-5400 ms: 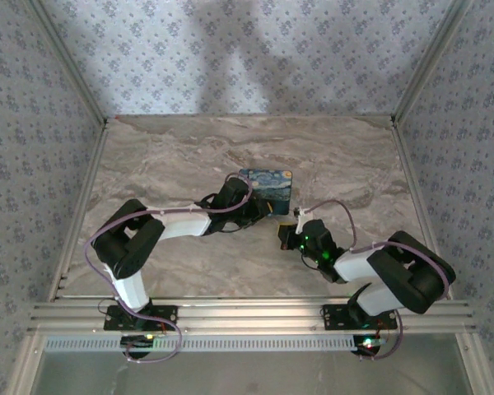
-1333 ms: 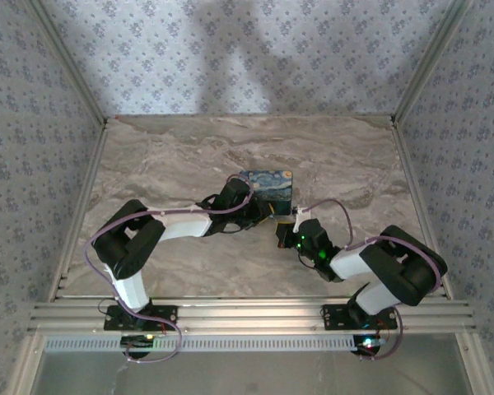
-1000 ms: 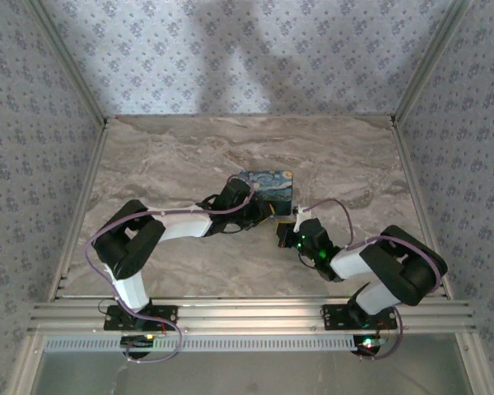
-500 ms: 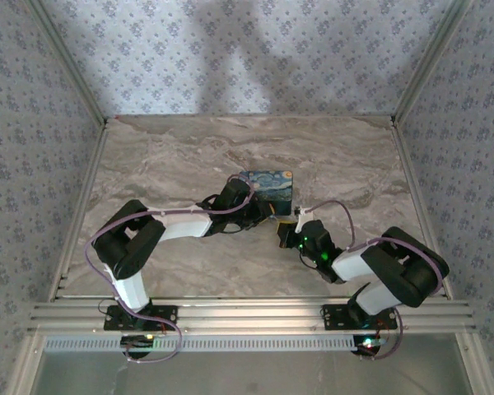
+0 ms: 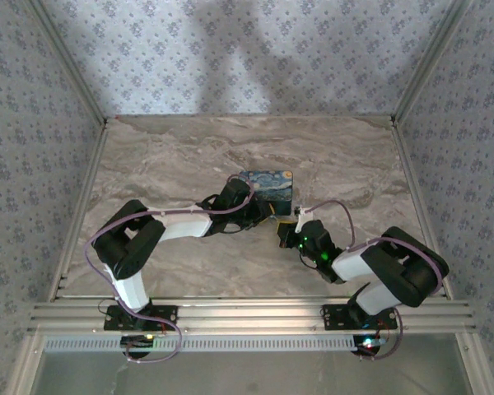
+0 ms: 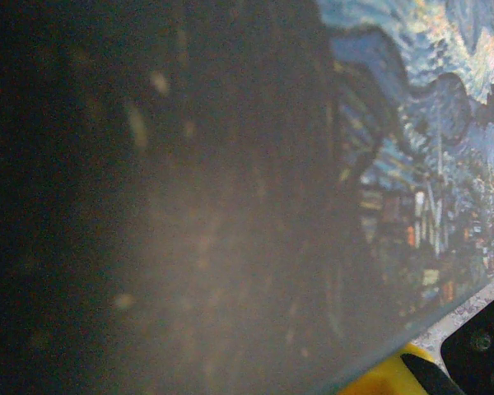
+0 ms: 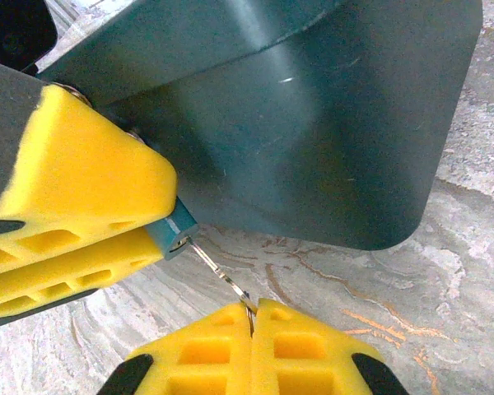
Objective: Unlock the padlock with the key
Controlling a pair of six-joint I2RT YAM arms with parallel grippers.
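The padlock (image 7: 174, 230), a small blue-grey block, sits pinched between the yellow fingers (image 7: 74, 222) of my left gripper (image 5: 267, 216), just below the painted box. In the right wrist view my right gripper (image 7: 253, 306) is shut on the bow of a thin metal key (image 7: 218, 271). Its blade slants up-left, and its tip is at the keyhole in the padlock's end face. In the top view my right gripper (image 5: 286, 229) meets the left one in front of the box (image 5: 266, 185). The box's night-sky print (image 6: 412, 164) fills the blurred left wrist view.
The box's dark side (image 7: 313, 123) looms right above the key and padlock. Marble tabletop (image 5: 189, 156) spreads around the box, bounded by patterned walls and aluminium rails (image 5: 247, 317) at the near edge. A yellow pad (image 6: 387, 377) peeks in at the left wrist view's lower edge.
Since the oldest frame the right arm's elbow has edged left, its gripper staying beside the left gripper. Over the last second nothing has visibly shifted.
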